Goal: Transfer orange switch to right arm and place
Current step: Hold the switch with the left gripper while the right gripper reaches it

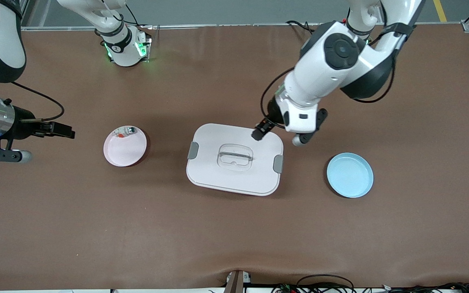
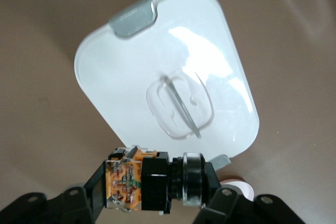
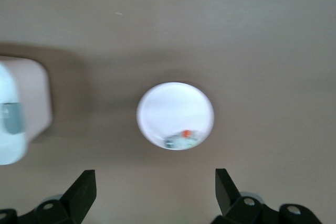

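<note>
Left gripper (image 2: pixel 152 187) clamps orange switch (image 2: pixel 149 184) crosswise, above white lidded box (image 2: pixel 131 61); grey latch (image 2: pixel 133 18) visible.

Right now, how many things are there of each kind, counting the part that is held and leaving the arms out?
Plates: 2, pink plate and blue plate
Lidded boxes: 1, white box
Small parts: 2, orange switch in the left gripper, clear piece on the pink plate
Total: 5

Glossy white plastic lid (image 2: pixel 173 77) (clear moulded handle) on a matt brown table (image 1: pixel 96 228); orange switch (image 2: pixel 152 182) shiny plastic.
</note>
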